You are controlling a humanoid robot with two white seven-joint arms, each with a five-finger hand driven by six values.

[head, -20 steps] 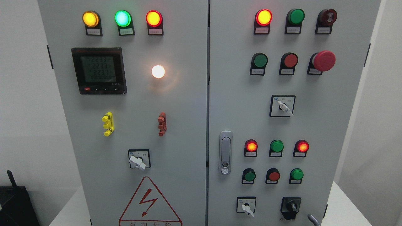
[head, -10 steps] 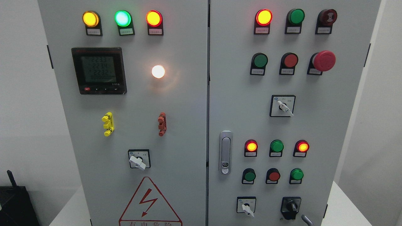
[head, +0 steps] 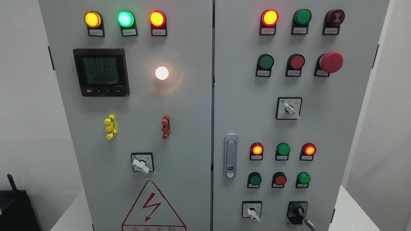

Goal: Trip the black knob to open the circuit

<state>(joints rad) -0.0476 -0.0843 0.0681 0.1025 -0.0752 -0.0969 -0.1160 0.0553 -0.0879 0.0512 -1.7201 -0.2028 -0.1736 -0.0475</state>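
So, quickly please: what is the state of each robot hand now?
Left robot hand: not in view.
Right robot hand: only a grey sliver shows at the bottom edge, right of the black knob; state cannot be told.

lit white lamp (head: pixel 161 73) beside black meter (head: pixel 101 72).
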